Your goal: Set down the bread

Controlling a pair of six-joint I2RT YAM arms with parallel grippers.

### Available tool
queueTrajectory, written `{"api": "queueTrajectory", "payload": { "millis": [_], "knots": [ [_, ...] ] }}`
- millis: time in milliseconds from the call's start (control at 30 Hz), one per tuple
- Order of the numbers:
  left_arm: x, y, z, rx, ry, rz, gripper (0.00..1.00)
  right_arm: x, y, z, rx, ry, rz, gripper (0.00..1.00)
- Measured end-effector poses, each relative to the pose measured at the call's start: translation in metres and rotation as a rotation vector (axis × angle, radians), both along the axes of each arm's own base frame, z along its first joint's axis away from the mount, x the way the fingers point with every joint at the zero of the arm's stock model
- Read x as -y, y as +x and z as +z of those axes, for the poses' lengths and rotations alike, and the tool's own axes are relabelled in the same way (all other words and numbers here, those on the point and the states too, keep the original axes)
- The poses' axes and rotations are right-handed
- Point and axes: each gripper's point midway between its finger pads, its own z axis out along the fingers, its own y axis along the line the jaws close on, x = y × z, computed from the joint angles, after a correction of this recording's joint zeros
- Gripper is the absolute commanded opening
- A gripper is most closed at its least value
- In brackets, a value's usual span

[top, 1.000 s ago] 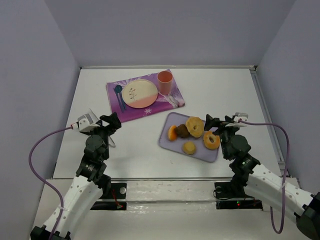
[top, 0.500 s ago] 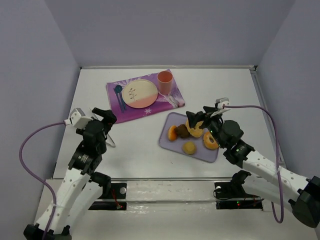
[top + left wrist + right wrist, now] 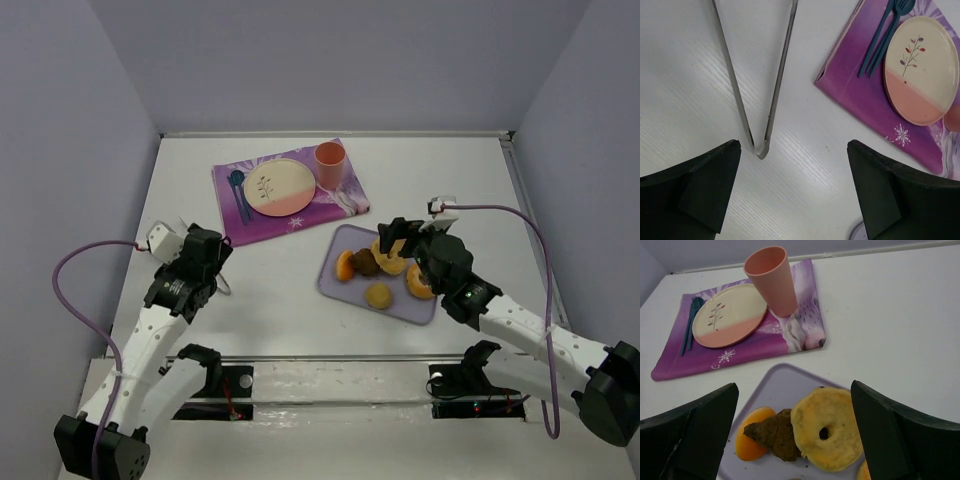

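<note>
The bread is a small round golden bun at the near edge of the lavender tray; neither wrist view shows it. My right gripper hovers open over the tray's far part, above the large tan ring pastry. In the right wrist view the right gripper has its jaws wide apart, with the ring pastry below them and nothing held. My left gripper is open over the metal tongs left of the tray. In its own view the left gripper is empty.
On the tray also lie a dark brown pastry, an orange piece and a glazed doughnut. Metal tongs lie on the table. The purple placemat carries a plate, teal cutlery and a pink cup.
My right gripper has shifted a little left to above the ring pastry. The left arm has drawn back and turned a good deal. Both grippers stay open.
</note>
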Motion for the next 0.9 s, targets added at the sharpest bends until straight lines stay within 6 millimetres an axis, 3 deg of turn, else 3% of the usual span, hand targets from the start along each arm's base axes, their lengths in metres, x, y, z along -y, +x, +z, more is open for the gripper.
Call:
{"api": "queueTrajectory", "payload": {
  "millis": [267, 467, 633, 900],
  "knots": [
    [-0.02, 0.005, -0.018, -0.126, 0.015, 0.051, 0.99, 0.003, 0.009, -0.018, -0.06, 0.005, 0.006, 1.0],
    [-0.033, 0.009, -0.047, -0.263, 0.017, 0.069, 0.99, -0.005, 0.009, -0.037, -0.116, -0.015, 0.04, 1.0],
    [-0.042, 0.018, -0.065, -0.316, -0.006, 0.081, 0.99, -0.005, 0.009, -0.037, -0.12, -0.013, 0.039, 1.0],
    [-0.04, 0.04, -0.08, -0.326, -0.015, 0.069, 0.99, -0.005, 0.01, -0.035, -0.117, -0.01, 0.037, 1.0]
  ]
}}
